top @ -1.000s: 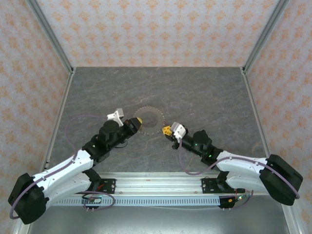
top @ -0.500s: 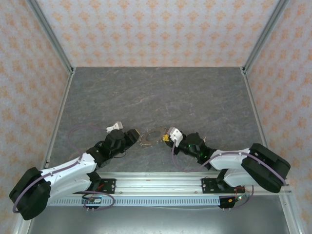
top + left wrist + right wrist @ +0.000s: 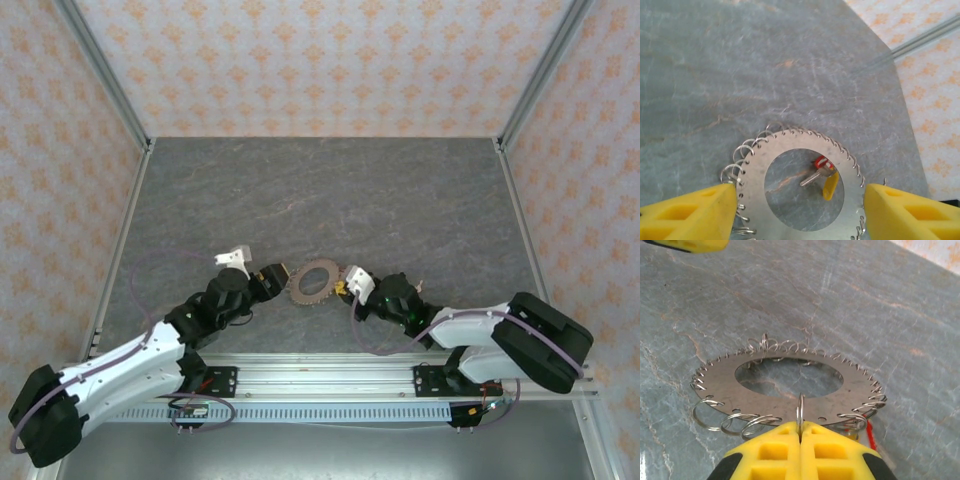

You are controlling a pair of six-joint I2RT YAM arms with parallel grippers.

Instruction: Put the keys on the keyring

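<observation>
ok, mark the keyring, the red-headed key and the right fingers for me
keyring (image 3: 795,142), left wrist view, flat metal band above the hole.
red-headed key (image 3: 821,162), left wrist view, its red plastic head.
right fingers (image 3: 782,435), right wrist view, yellow tip of one finger, shut on the keyring's wire loop.

The table (image 3: 330,190) is a flat grey slab with a stone-like pattern and faint rust-coloured veins, walled on 3 sides by patterned panels, with a metal rail (image 3: 330,375) along its near edge. Near the front, roughly midway across, is the keyring (image 3: 754,180), a flat toothed disc with small wire loops (image 3: 730,422) strung round its rim; whether it lies fully flat cannot be told. Through its hole show bare table, 1 key (image 3: 820,164) with a red head and a yellow piece (image 3: 830,186).
</observation>
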